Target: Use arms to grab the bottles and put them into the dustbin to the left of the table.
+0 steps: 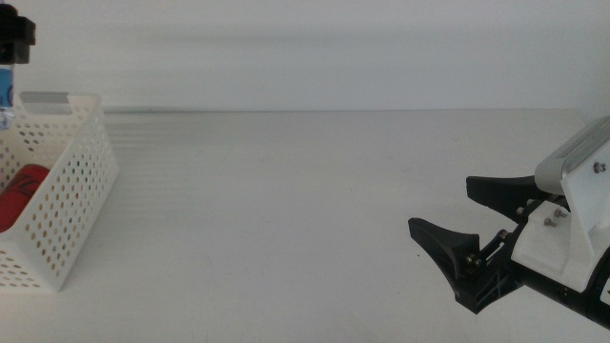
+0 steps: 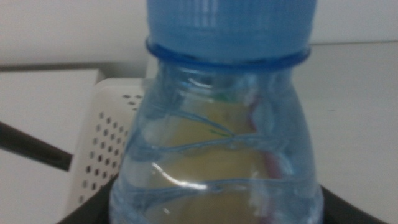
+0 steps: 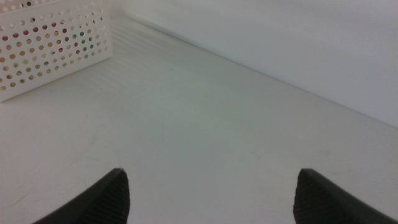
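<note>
Small clear plastic water bottle with blue cap (image 2: 217, 124) fills the left wrist view, upright, cap at the top. In the middle view only a sliver of it shows at the far left edge, above the white perforated plastic basket (image 1: 81, 181). Bottle is held over the basket's far left corner, not inside it.

Left gripper (image 1: 16, 38): only a black piece visible at the top left corner of the middle view, right above the bottle sliver. In the left wrist view dark jaw material sits against both lower sides of the bottle, so it's clamped on the bottle.

Basket stands on the white matte tabletop (image 1: 286, 210) at the left edge. Slim red can (image 1: 21, 193) lies on its side inside. Through the clear bottle and through the basket holes in the right wrist view there are yellow and green patches inside the basket; can't tell the object from these.

Right gripper (image 1: 457, 224): raised over the right side of the table, well apart from the basket, pointing toward it. Fingers spread wide, nothing between them. Right wrist view confirms: two dark tips, bare table between.
</note>
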